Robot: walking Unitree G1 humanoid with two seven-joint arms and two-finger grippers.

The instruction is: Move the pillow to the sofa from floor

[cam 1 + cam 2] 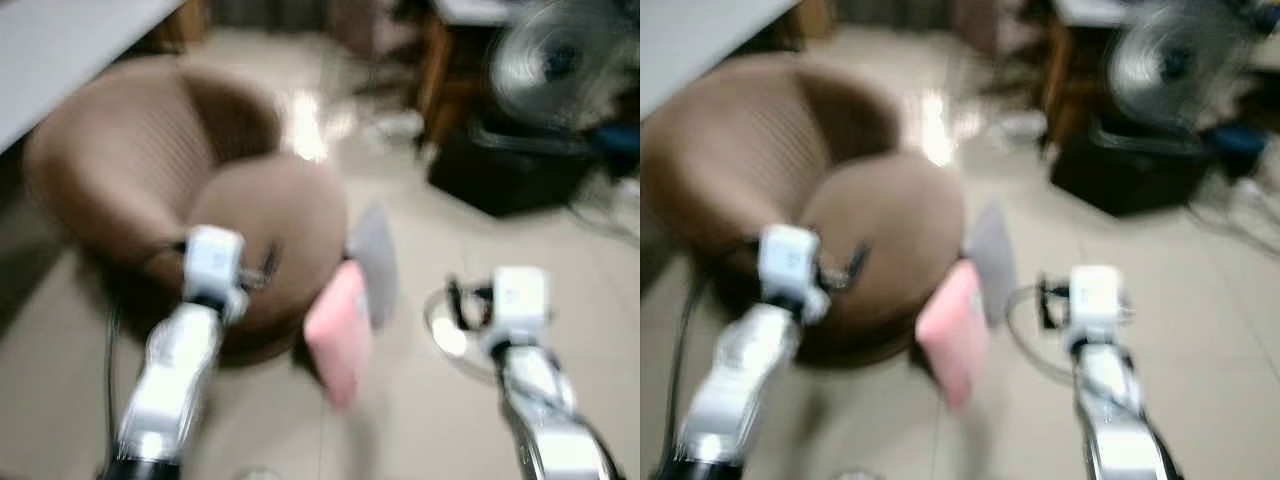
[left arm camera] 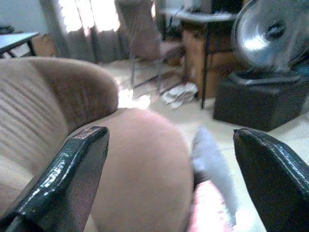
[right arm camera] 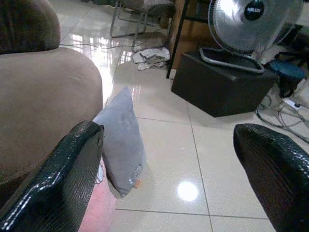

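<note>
A grey pillow (image 3: 123, 140) stands on edge on the tiled floor, leaning against the round brown sofa (image 1: 160, 190). A pink pillow (image 1: 340, 325) leans in front of it, nearer to me. The head views are blurred. My left gripper (image 2: 171, 179) is open, held over the sofa's seat edge, with both pillows between and beyond its fingers. My right gripper (image 3: 169, 183) is open too, above the floor to the right of the pillows, holding nothing.
A black box (image 3: 219, 84) with a standing fan (image 3: 251, 24) on it sits to the right. Cables (image 3: 285, 108) lie on the floor beside it. A chair (image 2: 145, 38) and a wooden table leg (image 3: 175, 34) stand further back. Crumpled cloth (image 3: 149, 55) lies near them.
</note>
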